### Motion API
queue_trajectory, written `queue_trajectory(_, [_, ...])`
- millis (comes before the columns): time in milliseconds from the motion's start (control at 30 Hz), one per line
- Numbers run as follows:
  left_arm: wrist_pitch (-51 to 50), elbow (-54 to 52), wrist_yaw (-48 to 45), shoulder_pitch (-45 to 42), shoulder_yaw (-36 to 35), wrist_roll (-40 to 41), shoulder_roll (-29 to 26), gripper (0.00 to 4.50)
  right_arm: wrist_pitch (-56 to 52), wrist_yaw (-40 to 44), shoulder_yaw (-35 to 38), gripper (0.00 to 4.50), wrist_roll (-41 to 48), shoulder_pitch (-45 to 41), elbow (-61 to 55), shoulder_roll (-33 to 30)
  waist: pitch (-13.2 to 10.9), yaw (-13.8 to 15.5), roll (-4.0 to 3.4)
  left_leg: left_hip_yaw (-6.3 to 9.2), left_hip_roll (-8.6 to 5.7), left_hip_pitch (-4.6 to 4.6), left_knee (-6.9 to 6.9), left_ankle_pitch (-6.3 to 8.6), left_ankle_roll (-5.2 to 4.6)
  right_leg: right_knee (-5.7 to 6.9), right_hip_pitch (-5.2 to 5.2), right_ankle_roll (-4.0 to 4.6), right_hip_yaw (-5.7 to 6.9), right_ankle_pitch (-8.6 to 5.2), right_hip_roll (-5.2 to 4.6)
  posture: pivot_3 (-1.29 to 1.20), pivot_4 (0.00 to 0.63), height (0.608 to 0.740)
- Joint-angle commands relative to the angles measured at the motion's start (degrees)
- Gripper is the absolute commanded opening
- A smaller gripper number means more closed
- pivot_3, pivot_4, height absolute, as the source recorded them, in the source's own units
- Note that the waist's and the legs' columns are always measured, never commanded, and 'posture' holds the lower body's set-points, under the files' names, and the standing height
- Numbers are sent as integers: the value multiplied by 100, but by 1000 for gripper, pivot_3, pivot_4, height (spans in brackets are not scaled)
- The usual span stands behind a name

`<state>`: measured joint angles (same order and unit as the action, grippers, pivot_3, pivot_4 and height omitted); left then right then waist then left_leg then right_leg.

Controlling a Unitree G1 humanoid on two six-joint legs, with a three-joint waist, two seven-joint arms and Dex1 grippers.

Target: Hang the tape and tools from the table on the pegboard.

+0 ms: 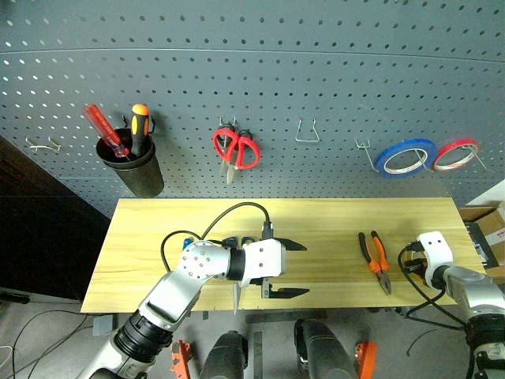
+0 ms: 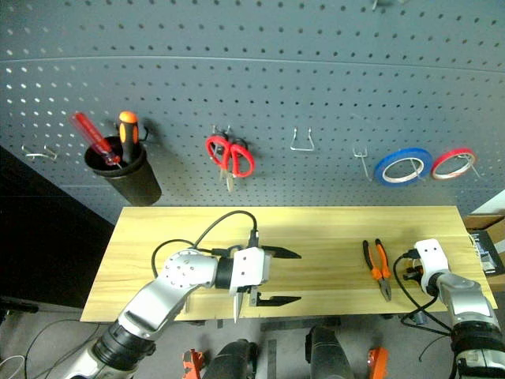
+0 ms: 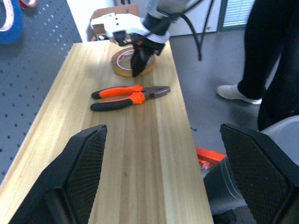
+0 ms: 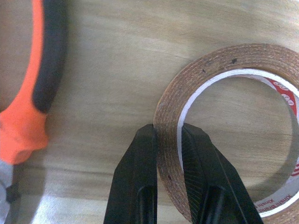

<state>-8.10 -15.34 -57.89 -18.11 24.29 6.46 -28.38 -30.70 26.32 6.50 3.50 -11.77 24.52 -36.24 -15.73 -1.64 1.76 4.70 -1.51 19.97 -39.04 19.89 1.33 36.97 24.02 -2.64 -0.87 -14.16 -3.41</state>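
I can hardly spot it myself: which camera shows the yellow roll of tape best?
The right wrist view: the tape lies flat on the table, its band pinched between the right gripper's jaws. The left wrist view shows the tape farther off, partly behind that gripper. In the head views the arm hides it.

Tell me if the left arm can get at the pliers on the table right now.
Probably yes. The left gripper is open and pointed along the table toward the pliers, with bare wood between them. It would likely need a long stretch sideways.
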Motion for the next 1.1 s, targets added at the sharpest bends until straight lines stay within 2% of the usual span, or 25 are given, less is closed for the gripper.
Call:
queue_trajectory(33, [81,-56,148,-30,-157,136,174,4142,-186,-192,94,443,-99,415,-521,-66,5,4,-9,0,0,0,0,-1,2,1,0,0,0,0,0,-21,241,740])
queue_trajectory(100, [71,5,222,-27,-317,234,218,4142,-272,-405,436,443,-187,860,-1690,-261,10,29,-26,0,-1,2,1,-2,3,1,3,0,0,0,0,-23,238,740])
queue_trajectory(200, [195,66,292,-5,-437,251,270,4142,-363,-650,710,443,-314,1291,-2773,-343,43,35,-88,-5,-8,54,-5,-3,5,7,53,-5,6,3,-2,-30,237,740])
queue_trajectory(267, [159,9,476,95,-670,416,391,4142,-530,-1043,1049,443,-381,1748,-4264,34,52,15,-104,-16,-13,67,-11,-4,4,11,69,-11,6,7,-5,-37,238,740])
queue_trajectory(333, [131,-113,580,218,-861,591,465,4142,-615,-1421,1058,443,-538,2138,-5549,490,58,-3,-110,-14,-9,80,-9,-4,5,15,87,-11,6,7,-4,-38,238,740])
queue_trajectory(400, [215,-226,690,369,-1012,677,513,4142,-363,-1824,513,443,-1045,2405,-6457,854,61,-30,-113,-15,10,86,-5,-7,13,19,99,-8,3,9,15,-44,241,740])
queue_trajectory(500, [188,-319,1005,537,-1228,754,633,4142,108,-2185,-630,443,-1892,2597,-7156,1103,64,-28,-115,-17,6,85,-5,-13,21,27,105,-6,-1,10,17,-51,239,740])
queue_trajectory(567, [4,-353,1303,598,-1385,804,757,4142,402,-2298,-1322,443,-2468,2518,-7300,1150,65,-23,-115,-18,0,85,-10,-13,22,29,106,-6,-2,10,17,-50,237,740])
queue_trajectory(667, [-238,-377,1651,611,-1524,876,925,4142,652,-2313,-1812,443,-2833,2040,-7220,1315,66,-22,-112,-16,-8,86,-21,-14,23,29,104,-6,0,11,23,-49,232,740])
queue_trajectory(833, [-136,-295,1603,519,-1410,758,891,4142,925,-2119,-1426,443,-2381,1263,-6351,1558,70,-11,-106,-14,-10,89,-39,-13,23,33,102,-7,4,13,25,-43,226,740])
queue_trajectory(1100, [-22,-87,1623,344,-1356,678,941,4142,1766,-1799,-859,443,-1601,-39,-4326,1538,70,-26,-106,-19,-17,94,-69,-11,18,69,107,-6,-1,14,23,-33,220,740])
